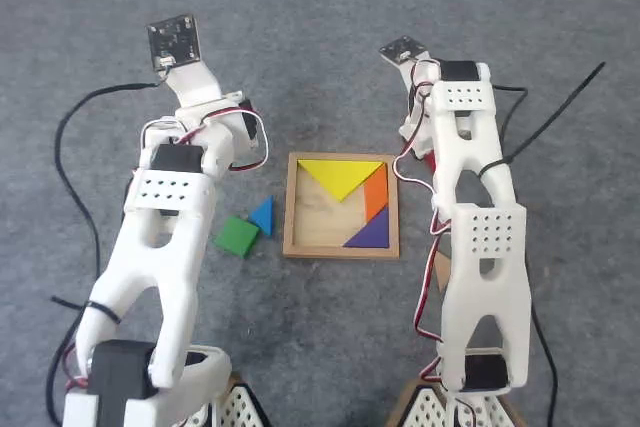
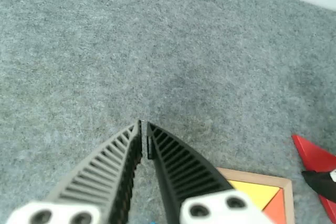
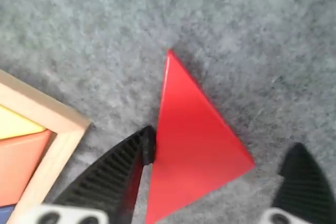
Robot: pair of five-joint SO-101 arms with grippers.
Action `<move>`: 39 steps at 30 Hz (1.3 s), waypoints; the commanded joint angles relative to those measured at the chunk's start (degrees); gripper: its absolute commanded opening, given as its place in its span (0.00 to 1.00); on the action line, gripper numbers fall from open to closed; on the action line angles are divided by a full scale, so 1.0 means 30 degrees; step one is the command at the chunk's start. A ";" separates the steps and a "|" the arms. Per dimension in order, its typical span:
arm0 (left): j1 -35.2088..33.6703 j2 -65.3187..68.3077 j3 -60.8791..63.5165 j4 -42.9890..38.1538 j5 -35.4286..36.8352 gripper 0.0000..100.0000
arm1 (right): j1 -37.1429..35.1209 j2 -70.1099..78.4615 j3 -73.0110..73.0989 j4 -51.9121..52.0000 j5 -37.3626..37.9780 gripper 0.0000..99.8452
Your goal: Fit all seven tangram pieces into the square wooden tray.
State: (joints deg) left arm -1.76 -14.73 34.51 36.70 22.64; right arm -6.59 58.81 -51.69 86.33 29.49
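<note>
- Wooden tray [image 1: 290,207] holds three pieces so far, as we count them: a yellow triangle [image 1: 340,177] along its far side, an orange piece [image 1: 376,192] and a purple piece [image 1: 370,234] down the right arm's side. The rest of its floor is bare wood.
- We see four pieces outside it. A green square [image 1: 236,236] and a blue triangle [image 1: 262,215] sit close together on the grey surface [image 1: 330,327], just beside the tray on the left arm's side. A red triangle [image 3: 194,145] lies outside the opposite wall. The seventh piece, a wood-coloured one, lies by the right arm, so we judge the task a little under half done.
- The red triangle lies flat on the surface, just beside the tray's corner but not touching it. One sharp corner points away from the right arm. Its long edge seems to run from that corner back toward the arm, roughly alongside the tray wall.
- The right tool [image 3: 223,148] stands apart and straddles the red triangle. One finger [image 3: 142,153] touches the long edge, while the other stands clear of the piece.
- The left tool [image 2: 143,127] is closed with nothing in it and hangs over bare surface beyond the tray.
</note>
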 commanded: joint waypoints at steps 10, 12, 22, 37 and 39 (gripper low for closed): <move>0.0000 -0.0938 -0.0161 -0.0293 -0.0293 0.02 | 0.1128 0.0044 -0.0674 0.0366 -0.0234 0.22; 0.0000 -0.0938 -0.0161 -0.0293 -0.0293 0.02 | 0.1128 0.0044 -0.0674 0.0396 -0.0264 0.22; 0.0000 -0.0938 -0.0161 -0.0293 -0.0293 0.02 | 0.1392 0.0044 -0.1524 0.2388 -0.1846 0.43; -0.0029 -0.0938 -0.0161 -0.0293 -0.0293 0.02 | 0.1626 0.0747 -0.1758 0.2505 -0.2784 0.28; -0.0029 -0.0938 -0.0161 -0.0293 -0.0293 0.02 | 0.1685 0.0747 -0.1758 0.2505 -0.2755 0.28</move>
State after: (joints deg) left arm -1.76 -14.73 34.51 36.70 22.64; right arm -3.16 61.19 -55.82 92.92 20.00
